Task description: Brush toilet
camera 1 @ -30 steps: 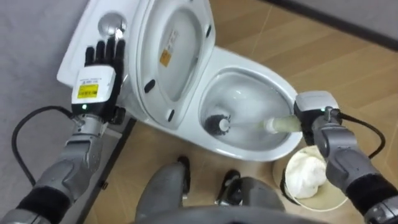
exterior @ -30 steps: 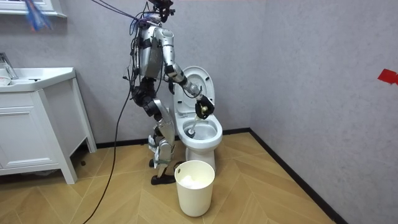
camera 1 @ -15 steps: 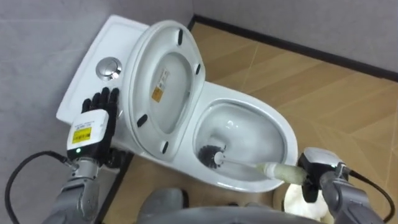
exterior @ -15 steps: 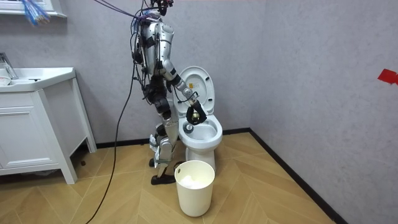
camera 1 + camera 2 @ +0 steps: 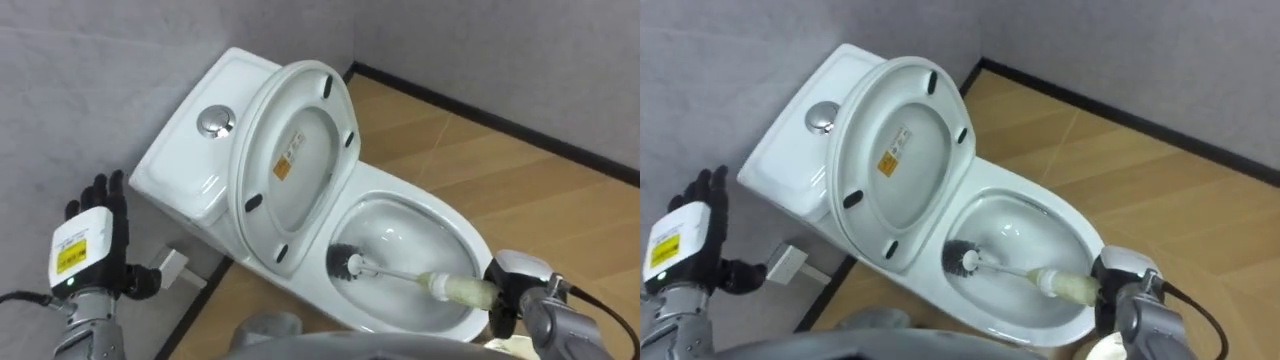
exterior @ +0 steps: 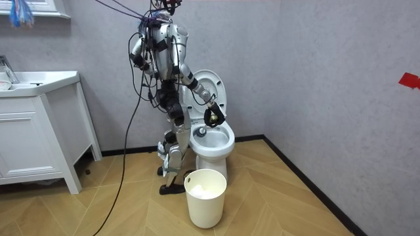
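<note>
The white toilet [image 5: 470, 235] has its lid [image 5: 295, 175] raised against the tank [image 5: 190, 170]. A toilet brush lies in the bowl, its dark bristle head [image 5: 345, 263] low on the bowl's near-left side. Its cream handle [image 5: 455, 290] runs right into my right hand [image 5: 515, 295], which is shut on it at the bowl's right rim. My left hand [image 5: 85, 245] is at the lower left, off the tank and in front of the grey wall, with straight fingers that hold nothing. In the room view I stand close beside the toilet [image 6: 213, 141], at the room view's left of it.
A round flush button [image 5: 215, 121] sits on top of the tank. A white bin [image 6: 205, 196] stands on the wood floor in front of the toilet. A white sink cabinet [image 6: 39, 124] is at the room view's left. A wall outlet plate [image 5: 172, 266] sits low behind the toilet.
My left hand has come off the tank top and dropped to the lower left. In the room view my body has straightened. The brush head stays in the bowl, still held.
</note>
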Robot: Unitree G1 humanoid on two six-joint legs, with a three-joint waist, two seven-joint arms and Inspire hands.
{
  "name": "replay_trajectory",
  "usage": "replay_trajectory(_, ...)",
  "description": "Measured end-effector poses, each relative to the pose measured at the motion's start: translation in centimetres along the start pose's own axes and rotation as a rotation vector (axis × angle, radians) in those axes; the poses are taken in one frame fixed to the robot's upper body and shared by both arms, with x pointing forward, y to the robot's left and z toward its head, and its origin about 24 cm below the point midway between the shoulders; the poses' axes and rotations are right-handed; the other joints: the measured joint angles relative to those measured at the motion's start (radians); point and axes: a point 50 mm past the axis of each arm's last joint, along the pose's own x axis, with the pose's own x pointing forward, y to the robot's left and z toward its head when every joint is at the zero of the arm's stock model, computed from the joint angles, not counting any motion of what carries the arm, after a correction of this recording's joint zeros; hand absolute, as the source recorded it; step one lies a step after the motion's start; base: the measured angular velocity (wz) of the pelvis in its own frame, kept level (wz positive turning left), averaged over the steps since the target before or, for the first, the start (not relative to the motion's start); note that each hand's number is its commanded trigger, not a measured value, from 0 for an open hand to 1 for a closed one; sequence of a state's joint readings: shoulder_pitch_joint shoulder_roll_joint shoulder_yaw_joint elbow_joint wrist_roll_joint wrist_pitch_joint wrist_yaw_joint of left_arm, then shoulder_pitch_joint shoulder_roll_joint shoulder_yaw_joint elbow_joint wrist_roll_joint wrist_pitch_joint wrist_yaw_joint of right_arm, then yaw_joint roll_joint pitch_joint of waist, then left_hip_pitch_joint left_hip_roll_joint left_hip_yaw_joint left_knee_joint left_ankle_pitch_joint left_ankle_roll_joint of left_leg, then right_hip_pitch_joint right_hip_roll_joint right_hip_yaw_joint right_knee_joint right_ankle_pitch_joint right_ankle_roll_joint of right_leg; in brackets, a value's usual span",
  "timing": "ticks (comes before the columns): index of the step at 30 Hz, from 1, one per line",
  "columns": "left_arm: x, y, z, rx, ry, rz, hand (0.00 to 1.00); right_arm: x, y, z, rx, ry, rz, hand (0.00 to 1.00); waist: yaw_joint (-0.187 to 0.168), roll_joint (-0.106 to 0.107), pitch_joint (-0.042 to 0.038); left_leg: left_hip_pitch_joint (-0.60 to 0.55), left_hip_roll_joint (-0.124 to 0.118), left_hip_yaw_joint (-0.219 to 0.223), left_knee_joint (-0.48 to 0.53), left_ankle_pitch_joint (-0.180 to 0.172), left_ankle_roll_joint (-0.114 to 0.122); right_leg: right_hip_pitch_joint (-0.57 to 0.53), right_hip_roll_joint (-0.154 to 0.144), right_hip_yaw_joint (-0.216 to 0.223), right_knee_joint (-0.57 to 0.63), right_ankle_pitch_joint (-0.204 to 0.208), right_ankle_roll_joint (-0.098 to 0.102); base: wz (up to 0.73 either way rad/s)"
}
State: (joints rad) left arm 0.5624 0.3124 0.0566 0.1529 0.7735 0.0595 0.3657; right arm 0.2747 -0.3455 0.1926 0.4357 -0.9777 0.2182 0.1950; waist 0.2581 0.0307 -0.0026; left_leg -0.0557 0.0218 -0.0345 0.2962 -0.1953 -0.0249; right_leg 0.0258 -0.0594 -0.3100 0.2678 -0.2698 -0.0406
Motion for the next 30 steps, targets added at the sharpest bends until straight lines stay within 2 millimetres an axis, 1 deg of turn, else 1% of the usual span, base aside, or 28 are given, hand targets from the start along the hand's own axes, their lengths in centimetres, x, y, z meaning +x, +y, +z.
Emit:
replay_trajectory(2,-0.7,-0.7,-1.7,-0.026,0.100,-0.005,0.00,0.1,0.3,-0.6,0.017,0.025,0.008,1.00,0.023,0.006,0.0027,0.016,0.000,0.006,-0.014,0.000,-0.001,0.010,0.000,0.001,-0.008,0.000,0.001,-0.02)
replay_trajectory(3,-0.9,-0.9,-2.1,-0.036,0.125,-0.009,0.00,0.1,0.5,-0.8,0.020,0.030,0.014,1.00,0.027,0.004,0.0024,0.018,0.000,0.006,-0.017,0.000,-0.001,0.011,0.000,0.002,-0.009,0.000,0.001,-0.08)
replay_trajectory(4,-1.5,-1.2,-2.9,-0.055,0.170,-0.024,0.00,0.0,0.6,-0.9,0.030,0.034,0.016,1.00,0.032,0.009,0.0012,0.020,0.000,0.006,-0.022,0.000,-0.001,0.010,0.000,0.003,-0.009,0.000,0.002,-0.04)
replay_trajectory(6,-2.6,-1.9,-4.1,-0.080,0.245,-0.054,0.00,0.0,0.9,-1.1,0.048,0.039,0.023,1.00,0.031,0.008,0.0032,0.020,0.000,0.004,-0.024,0.000,-0.001,0.010,0.000,0.002,-0.010,0.000,0.002,0.00)
replay_trajectory(7,-2.7,-2.2,-4.4,-0.083,0.262,-0.066,0.00,0.0,1.0,-1.3,0.054,0.042,0.027,1.00,0.031,0.008,0.0033,0.022,0.000,0.002,-0.025,0.000,-0.001,0.011,0.000,0.003,-0.010,0.000,0.002,0.00)
replay_trajectory(8,-3.2,-2.9,-5.0,-0.082,0.297,-0.097,0.00,0.1,1.2,-1.5,0.073,0.050,0.038,1.00,0.037,0.007,0.0038,0.026,0.000,0.003,-0.030,0.001,-0.001,0.013,0.001,0.005,-0.010,0.000,0.002,-0.05)
replay_trajectory(10,-4.0,-3.8,-5.5,-0.098,0.344,-0.135,0.00,0.1,1.5,-1.7,0.095,0.057,0.049,1.00,0.036,0.007,0.0057,0.030,0.000,0.003,-0.030,0.001,-0.001,0.017,0.000,0.007,-0.012,-0.001,0.002,-0.03)
replay_trajectory(11,-4.5,-4.5,-5.7,-0.117,0.375,-0.159,0.00,0.1,1.9,-1.9,0.108,0.065,0.060,1.00,0.027,0.006,0.0070,0.036,-0.002,0.003,-0.030,0.001,-0.001,0.028,0.000,0.005,-0.019,-0.001,0.003,0.07)
replay_trajectory(13,-5.3,-5.5,-6.2,-0.122,0.417,-0.208,0.00,0.1,2.4,-2.2,0.131,0.076,0.075,1.00,0.023,0.006,0.0067,0.053,-0.002,0.007,-0.040,0.001,-0.001,0.039,0.000,0.010,-0.021,-0.002,0.005,-0.03)
replay_trajectory(15,-5.9,-6.2,-6.5,-0.148,0.456,-0.264,0.00,0.0,2.7,-2.2,0.156,0.075,0.078,1.00,0.015,-0.002,0.0061,0.060,-0.002,0.008,-0.052,0.003,-0.005,0.042,0.001,0.010,-0.025,-0.002,0.005,-0.04)
replay_trajectory(16,-6.3,-6.8,-6.6,-0.169,0.481,-0.296,0.00,0.0,2.9,-1.9,0.177,0.072,0.080,1.00,0.003,-0.011,0.0045,0.065,-0.002,0.008,-0.065,0.007,-0.011,0.043,0.001,0.009,-0.027,-0.002,0.005,0.05)
replay_trajectory(17,-6.8,-7.4,-6.8,-0.192,0.510,-0.328,0.00,0.1,3.0,-1.6,0.204,0.064,0.080,1.00,-0.012,-0.018,0.0038,0.067,-0.001,0.010,-0.071,0.007,-0.011,0.045,0.003,0.010,-0.030,-0.002,0.005,0.03)
replay_trajectory(18,-6.9,-7.7,-6.8,-0.201,0.524,-0.345,0.00,0.1,3.1,-1.5,0.220,0.062,0.081,1.00,-0.016,-0.022,0.0030,0.070,0.000,0.015,-0.075,0.007,-0.011,0.045,0.004,0.013,-0.032,-0.002,0.006,-0.05)
replay_trajectory(20,-7.6,-8.9,-7.0,-0.263,0.593,-0.406,0.00,0.1,3.4,-1.4,0.275,0.053,0.079,1.00,-0.029,-0.035,0.0039,0.081,0.000,0.031,-0.077,0.007,-0.011,0.050,0.004,0.029,-0.032,0.000,0.008,-0.18)
replay_trajectory(21,-7.8,-9.1,-6.9,-0.280,0.606,-0.418,0.00,0.1,3.3,-1.4,0.285,0.052,0.076,1.00,-0.034,-0.036,0.0043,0.085,0.000,0.032,-0.077,0.007,-0.011,0.051,0.003,0.033,-0.032,0.000,0.008,-0.14)
replay_trajectory(22,-8.0,-9.6,-6.8,-0.318,0.628,-0.439,0.00,0.1,3.3,-1.4,0.295,0.053,0.061,1.00,-0.055,-0.040,0.0050,0.087,-0.002,0.031,-0.077,0.007,-0.011,0.055,0.002,0.034,-0.034,0.001,0.009,-0.06)
replay_trajectory(23,-8.0,-9.9,-6.6,-0.352,0.645,-0.453,0.00,0.2,3.2,-1.3,0.315,0.055,0.041,1.00,-0.073,-0.042,0.0054,0.093,-0.002,0.034,-0.083,0.007,-0.011,0.058,0.002,0.036,-0.038,0.001,0.010,-0.06)
replay_trajectory(24,-7.9,-10.0,-6.5,-0.363,0.649,-0.456,0.00,0.2,3.2,-1.3,0.333,0.055,0.031,1.00,-0.078,-0.043,0.0051,0.099,0.000,0.037,-0.089,0.007,-0.011,0.060,0.004,0.041,-0.041,0.001,0.011,-0.16)
replay_trajectory(25,-7.8,-10.1,-6.4,-0.379,0.653,-0.455,0.00,0.2,3.1,-1.1,0.368,0.053,0.008,1.00,-0.087,-0.045,0.0047,0.110,0.002,0.052,-0.099,0.007,-0.011,0.061,0.009,0.060,-0.045,0.002,0.012,-0.31)
replay_trajectory(27,-7.3,-10.1,-6.1,-0.390,0.646,-0.449,0.00,0.2,2.9,-1.2,0.421,0.051,-0.017,1.00,-0.099,-0.047,0.0048,0.121,0.003,0.066,-0.103,0.007,-0.011,0.064,0.008,0.072,-0.045,0.005,0.013,-0.26)
replay_trajectory(29,-6.4,-10.0,-5.7,-0.401,0.634,-0.440,0.00,0.1,2.6,-1.4,0.461,0.051,-0.052,1.00,-0.129,-0.050,0.0047,0.130,0.003,0.091,-0.115,0.007,-0.011,0.063,0.009,0.087,-0.044,0.007,0.017,-0.14)
replay_trajectory(30,-6.2,-10.1,-5.6,-0.403,0.633,-0.440,0.00,0.1,2.6,-1.4,0.467,0.050,-0.060,1.00,-0.132,-0.050,0.0046,0.134,0.004,0.097,-0.119,0.007,-0.011,0.062,0.009,0.093,-0.044,0.008,0.018,-0.29)
